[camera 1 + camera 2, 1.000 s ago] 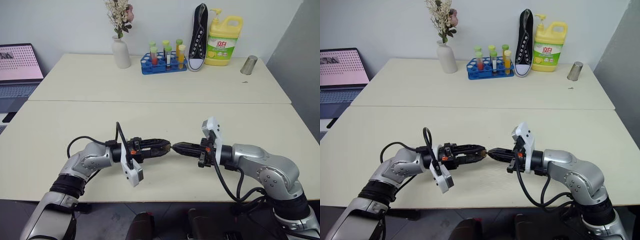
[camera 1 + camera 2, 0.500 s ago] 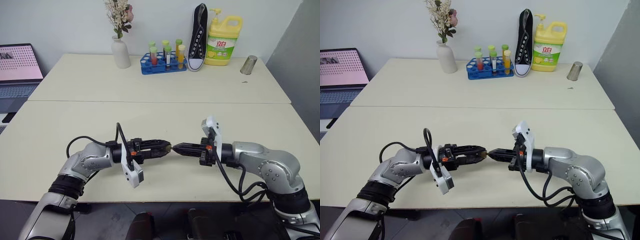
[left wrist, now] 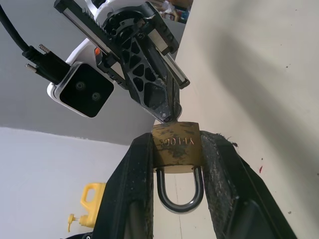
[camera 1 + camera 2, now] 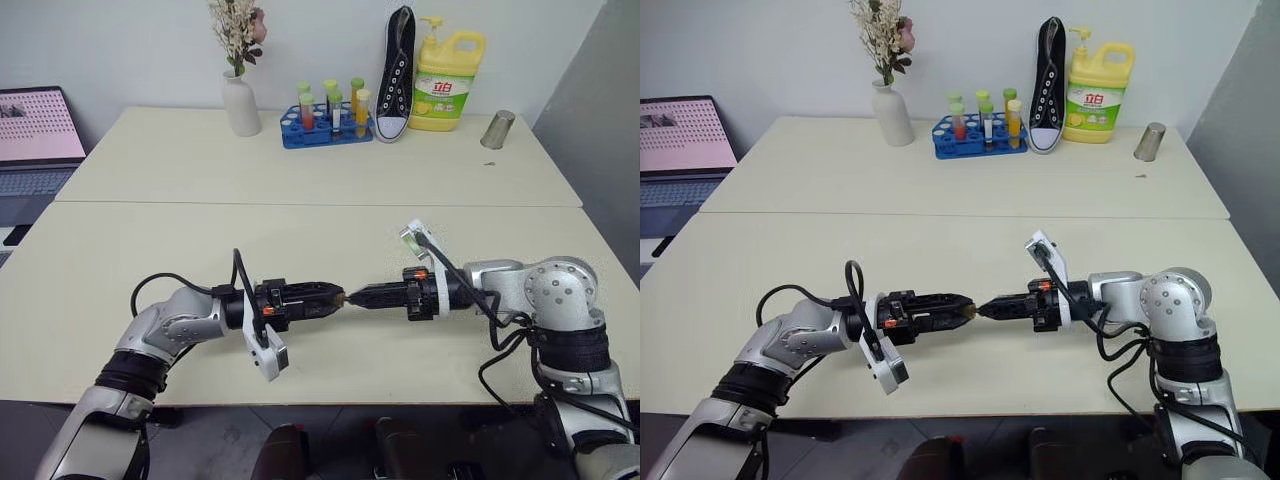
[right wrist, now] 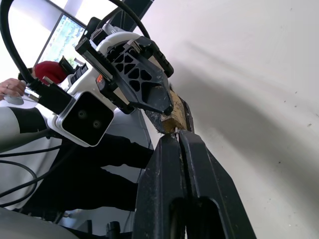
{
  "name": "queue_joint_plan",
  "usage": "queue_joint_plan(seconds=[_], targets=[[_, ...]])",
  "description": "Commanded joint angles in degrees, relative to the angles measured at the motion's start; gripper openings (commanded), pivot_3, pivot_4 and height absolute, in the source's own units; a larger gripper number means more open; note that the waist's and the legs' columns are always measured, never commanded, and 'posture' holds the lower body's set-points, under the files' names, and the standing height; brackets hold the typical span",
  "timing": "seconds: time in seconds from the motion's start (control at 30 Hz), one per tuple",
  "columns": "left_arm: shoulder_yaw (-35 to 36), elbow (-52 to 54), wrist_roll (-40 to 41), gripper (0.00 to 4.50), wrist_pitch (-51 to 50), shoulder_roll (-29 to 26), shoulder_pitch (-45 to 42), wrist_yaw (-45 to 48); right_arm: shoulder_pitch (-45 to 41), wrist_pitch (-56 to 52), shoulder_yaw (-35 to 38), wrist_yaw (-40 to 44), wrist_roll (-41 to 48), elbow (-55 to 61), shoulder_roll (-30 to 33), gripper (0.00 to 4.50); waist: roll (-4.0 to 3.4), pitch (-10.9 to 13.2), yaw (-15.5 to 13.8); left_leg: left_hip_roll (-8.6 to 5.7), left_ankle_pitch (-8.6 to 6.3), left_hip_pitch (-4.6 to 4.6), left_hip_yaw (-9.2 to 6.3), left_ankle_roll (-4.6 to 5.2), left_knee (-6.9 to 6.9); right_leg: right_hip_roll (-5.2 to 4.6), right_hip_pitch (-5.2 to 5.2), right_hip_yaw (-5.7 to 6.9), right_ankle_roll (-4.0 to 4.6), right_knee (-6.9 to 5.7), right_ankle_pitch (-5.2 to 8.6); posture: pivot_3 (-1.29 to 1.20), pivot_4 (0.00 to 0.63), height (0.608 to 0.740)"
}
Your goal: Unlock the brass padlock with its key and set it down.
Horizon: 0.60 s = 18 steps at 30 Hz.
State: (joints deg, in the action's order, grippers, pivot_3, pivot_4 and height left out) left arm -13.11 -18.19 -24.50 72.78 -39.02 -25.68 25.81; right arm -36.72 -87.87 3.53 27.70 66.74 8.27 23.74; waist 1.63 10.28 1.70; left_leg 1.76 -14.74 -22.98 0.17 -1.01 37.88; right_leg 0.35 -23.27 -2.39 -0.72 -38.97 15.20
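While the left gripper [image 3: 177, 164] clamps the brass padlock [image 3: 176, 145] by its flat sides above the table [image 4: 300, 230], the right gripper [image 5: 178, 139], pinched tight at its keyway, presumably on the unseen key, faces a small, hard, slippery lock best held by the body.

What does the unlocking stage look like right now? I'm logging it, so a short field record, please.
padlock: brass padlock clamped between left gripper fingers, above the table
shackle: seated in the body, looks locked
right gripper: shut, tip at the padlock's bottom face, meeting the left gripper tip to tip
key: too small to make out at the right fingertips
set down: not yet done
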Motion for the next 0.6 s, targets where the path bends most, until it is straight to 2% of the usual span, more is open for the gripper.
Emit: queue_joint_plan(seconds=[0.03, 0.27, 0.6], targets=[[1.0, 2.6, -1.0, 0.96, 0.0, -0.5, 0.2, -1.4, -2.8, -4.0, 3.8, -2.9, 3.9, -2.1, -2.6, 0.00, 0.00, 0.0, 0.0, 0.00, 0.00, 0.00, -0.01, 0.00, -0.01, 0.00, 0.00, 0.01, 0.00, 0.00, 0.00, 0.00, 0.150, 0.740], [0.9, 4.2, -1.3, 0.96, -0.8, -1.2, 0.6, -2.4, -4.1, -4.6, 4.0, -8.1, 8.8, -5.8, -2.7, 0.00, 0.00, 0.0, 0.1, 0.00, 0.00, -0.01, 0.00, 0.00, -0.01, 0.00, -0.01, 0.00, -0.01, 0.00, 0.00, 0.00, 0.150, 0.740], [0.4, 5.6, -1.1, 0.96, -3.1, -1.2, 0.2, -2.4, -3.4, -4.6, 2.7, -11.0, 14.1, -4.8, -1.7, 0.00, 0.00, 0.0, 0.1, 0.01, 0.00, -0.02, 0.00, 0.01, -0.02, 0.01, -0.01, 0.01, -0.03, 0.01, 0.01, 0.00, 0.150, 0.740]])
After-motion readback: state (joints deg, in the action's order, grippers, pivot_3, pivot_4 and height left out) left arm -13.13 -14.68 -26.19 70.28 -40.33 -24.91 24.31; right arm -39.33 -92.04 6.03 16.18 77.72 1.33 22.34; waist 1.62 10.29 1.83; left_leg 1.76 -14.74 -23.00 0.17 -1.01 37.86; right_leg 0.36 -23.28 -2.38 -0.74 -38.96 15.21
